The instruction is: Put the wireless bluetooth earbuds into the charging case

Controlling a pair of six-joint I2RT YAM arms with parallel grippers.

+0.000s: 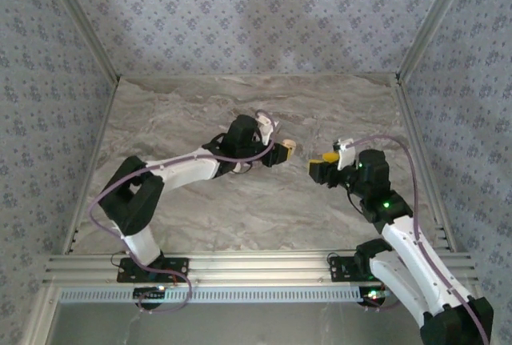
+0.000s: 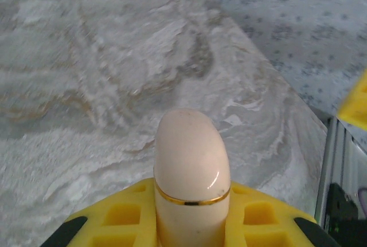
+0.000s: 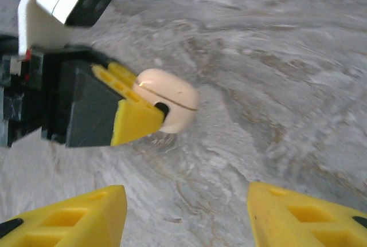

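a: edges, room to move?
b: metal rails (image 1: 256, 267) bound the surface (image 1: 200, 209) on the left, right and near side, and walls (image 1: 240, 17) rise behind them. both tools are mid-surface, facing each other with a small gap between them and bare marble around.
a: left tool?
b: left tool (image 1: 280, 153) clamped tight on the charging case (image 3: 172, 101). its rounded end sticks out past the yellow fingertips.
a: case look?
b: smooth glossy pinkish-cream pebble with a thin gold band, lid closed.
a: right tool?
b: right tool (image 3: 186, 195) is about half apart, nothing between the ribbed yellow fingers, pointing at the case.
a: surface, room?
b: matte grey-white marble pattern. walls are blue-grey with a small floral print.
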